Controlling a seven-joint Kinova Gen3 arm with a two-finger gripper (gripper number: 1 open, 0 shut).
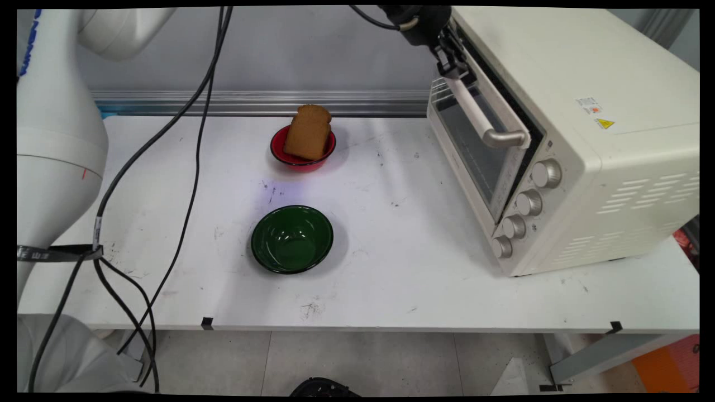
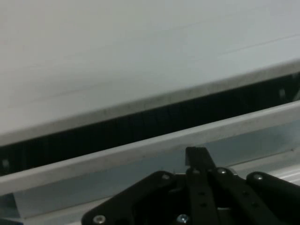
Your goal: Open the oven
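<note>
The gripper (image 1: 449, 67) is up at the far end of the toaster oven (image 1: 586, 111), right against the top of its door (image 1: 475, 151), where the pale bar of the handle (image 1: 480, 114) begins. From here I cannot tell whether it is clamped on that handle or merely pressed beside it. The hand view doesn't settle it either: black linkage, the door's top rail, and a dark gap between rail and oven roof. That gap suggests to me the door stands a little ajar, leaning out at the top.

The hinge looks to run along the door's bottom edge, so as I judge it, any pull here wants to follow an arc outward and down, not a straight tug. The contact is off at one end of the bar, so slipping or twisting looks the risk, and slow and steady seems wise.

Down on the table (image 1: 391, 268), well clear of the oven, a slice of bread (image 1: 308, 133) leans in a red bowl (image 1: 277, 151). A green bowl (image 1: 291, 239) sits empty nearer us.
</note>
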